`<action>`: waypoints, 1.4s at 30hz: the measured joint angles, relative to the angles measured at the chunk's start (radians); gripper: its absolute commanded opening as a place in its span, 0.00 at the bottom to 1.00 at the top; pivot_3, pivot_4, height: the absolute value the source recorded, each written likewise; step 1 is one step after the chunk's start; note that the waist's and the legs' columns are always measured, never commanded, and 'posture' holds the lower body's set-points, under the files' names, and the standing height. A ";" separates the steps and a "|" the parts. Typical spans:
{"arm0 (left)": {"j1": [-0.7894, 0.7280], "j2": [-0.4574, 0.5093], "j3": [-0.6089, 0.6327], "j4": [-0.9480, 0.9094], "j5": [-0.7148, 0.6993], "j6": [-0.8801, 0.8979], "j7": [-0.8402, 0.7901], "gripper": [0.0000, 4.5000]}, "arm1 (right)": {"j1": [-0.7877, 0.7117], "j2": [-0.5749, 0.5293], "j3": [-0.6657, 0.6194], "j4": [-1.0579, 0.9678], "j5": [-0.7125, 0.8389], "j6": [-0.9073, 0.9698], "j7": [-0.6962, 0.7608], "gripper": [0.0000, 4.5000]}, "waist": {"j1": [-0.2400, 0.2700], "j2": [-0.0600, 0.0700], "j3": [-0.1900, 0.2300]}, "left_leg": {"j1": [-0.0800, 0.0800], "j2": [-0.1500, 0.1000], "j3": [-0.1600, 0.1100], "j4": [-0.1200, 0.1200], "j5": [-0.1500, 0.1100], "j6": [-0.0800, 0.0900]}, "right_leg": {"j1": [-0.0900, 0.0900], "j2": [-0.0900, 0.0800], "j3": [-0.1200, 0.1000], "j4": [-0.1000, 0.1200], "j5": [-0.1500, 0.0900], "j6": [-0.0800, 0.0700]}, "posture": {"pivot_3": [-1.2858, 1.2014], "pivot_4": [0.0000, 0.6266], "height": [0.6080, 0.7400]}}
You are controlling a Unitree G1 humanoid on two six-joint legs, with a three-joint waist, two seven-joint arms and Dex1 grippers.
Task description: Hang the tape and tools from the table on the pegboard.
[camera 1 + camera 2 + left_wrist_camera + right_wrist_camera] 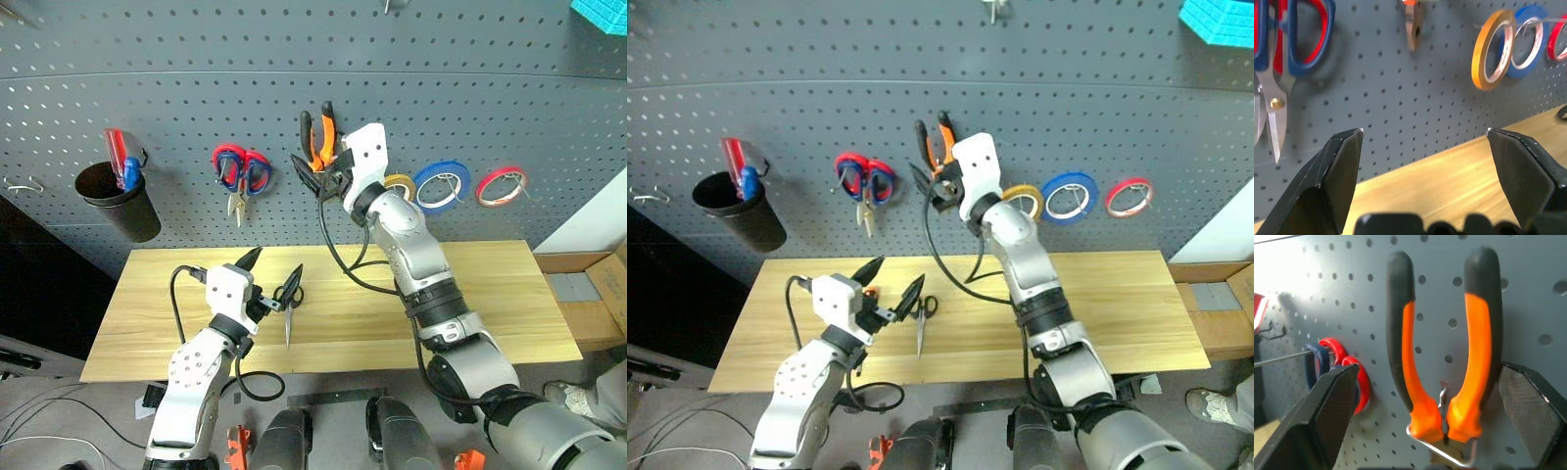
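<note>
Now the orange-and-black-handled pliers [1442, 347] hang on a metal hook [1442, 450] of the grey-blue pegboard [196, 98], so the right gripper [1437, 396] stands open around them; at seven o'clock the left gripper [272, 274] waits open by the black-handled steel scissors [290, 299].

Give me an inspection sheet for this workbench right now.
Surface: light wooden table, mostly bare.
Job's things: orange-and-black pliers and yellow tape roll hang on the grey pegboard; black-handled scissors lie on the table.
Clutter: red-and-blue scissors, blue tape, red tape, black cup, all on the pegboard.
Hands: left hand open above table; right hand open around pliers.
Cables: black, on arms.
Surroundings: cardboard box.
</note>
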 measured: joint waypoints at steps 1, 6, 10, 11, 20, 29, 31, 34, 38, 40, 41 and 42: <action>0.003 0.002 0.002 0.006 0.000 0.013 0.001 0.96 | 0.029 -0.041 0.022 -0.082 0.004 0.048 0.038 0.99 | 0.000 0.000 0.000 | -0.001 0.000 0.000 0.000 0.000 0.000 | 0.000 0.000 0.000 0.000 0.000 0.000 | 0.50 0.34 1.00; 0.048 -0.013 0.024 0.042 -0.026 0.076 0.016 0.96 | 0.147 -0.283 0.113 -0.479 0.090 0.338 0.249 0.99 | -0.002 0.002 0.001 | -0.001 0.001 -0.001 0.000 0.000 0.001 | 0.000 -0.001 -0.001 -0.001 -0.001 0.000 | 0.48 0.36 1.00; 0.066 -0.043 0.032 0.105 -0.033 0.119 0.047 0.96 | 0.192 -0.440 0.115 -0.684 0.187 0.530 0.358 0.99 | -0.008 0.003 0.002 | 0.000 0.001 0.000 0.001 -0.001 0.001 | 0.001 -0.005 -0.002 -0.002 -0.004 0.002 | 0.47 0.37 1.00; 0.063 -0.064 0.039 0.120 -0.033 0.133 0.069 0.96 | 0.205 -0.456 0.112 -0.712 0.199 0.555 0.364 0.99 | -0.009 0.003 0.002 | 0.000 0.001 0.000 0.001 -0.001 0.001 | 0.002 -0.006 -0.002 -0.002 -0.005 0.003 | 0.47 0.37 1.00; -0.010 -0.174 -0.020 0.334 0.095 0.190 0.253 0.96 | 0.434 -0.604 0.246 -0.831 0.248 0.648 0.449 0.99 | -0.003 0.001 0.003 | -0.002 0.000 0.000 0.001 -0.002 0.003 | 0.003 -0.008 -0.004 -0.004 -0.004 0.001 | 0.46 0.40 1.00; -0.104 -0.296 -0.072 0.510 0.162 0.152 0.372 0.96 | 0.510 -0.580 0.324 -0.807 0.179 0.612 0.396 0.99 | -0.008 0.001 0.004 | -0.001 0.000 0.000 0.002 -0.001 0.003 | 0.004 -0.008 -0.005 -0.006 -0.007 0.007 | 0.45 0.40 1.00; -0.106 -0.297 -0.073 0.519 0.177 0.156 0.400 0.96 | 0.511 -0.577 0.328 -0.805 0.171 0.612 0.388 0.99 | -0.009 0.001 0.004 | -0.002 0.000 -0.001 0.001 -0.001 0.003 | 0.004 -0.008 -0.005 -0.007 -0.007 0.007 | 0.45 0.40 1.00; -0.105 -0.297 -0.073 0.528 0.194 0.160 0.438 0.96 | 0.512 -0.578 0.328 -0.804 0.164 0.612 0.386 0.99 | -0.007 0.001 0.004 | -0.002 0.000 -0.001 0.001 -0.001 0.003 | 0.004 -0.008 -0.005 -0.008 -0.007 0.007 | 0.45 0.41 1.00; -0.110 -0.297 -0.073 0.528 0.213 0.184 0.479 0.96 | 0.524 -0.579 0.328 -0.803 0.163 0.619 0.386 0.99 | -0.006 0.001 0.004 | -0.002 0.000 -0.001 0.001 -0.001 0.003 | 0.005 -0.008 -0.005 -0.008 -0.007 0.008 | 0.45 0.42 1.00; -0.113 -0.296 -0.075 0.528 0.214 0.197 0.482 0.96 | 0.525 -0.576 0.327 -0.796 0.164 0.625 0.384 0.99 | -0.007 0.001 0.004 | -0.001 0.000 -0.001 0.001 -0.001 0.003 | 0.005 -0.008 -0.006 -0.008 -0.006 0.008 | 0.45 0.42 1.00; -0.117 -0.296 -0.076 0.529 0.215 0.202 0.484 0.96 | 0.525 -0.574 0.328 -0.788 0.162 0.630 0.381 0.99 | -0.007 0.001 0.004 | -0.001 0.000 -0.001 0.001 -0.001 0.003 | 0.006 -0.008 -0.006 -0.009 -0.006 0.009 | 0.45 0.42 1.00; -0.123 -0.295 -0.077 0.532 0.216 0.206 0.485 0.96 | 0.525 -0.573 0.328 -0.779 0.158 0.642 0.375 0.99 | -0.006 0.001 0.004 | -0.001 0.000 -0.001 0.001 -0.001 0.003 | 0.006 -0.008 -0.006 -0.009 -0.006 0.009 | 0.45 0.42 1.00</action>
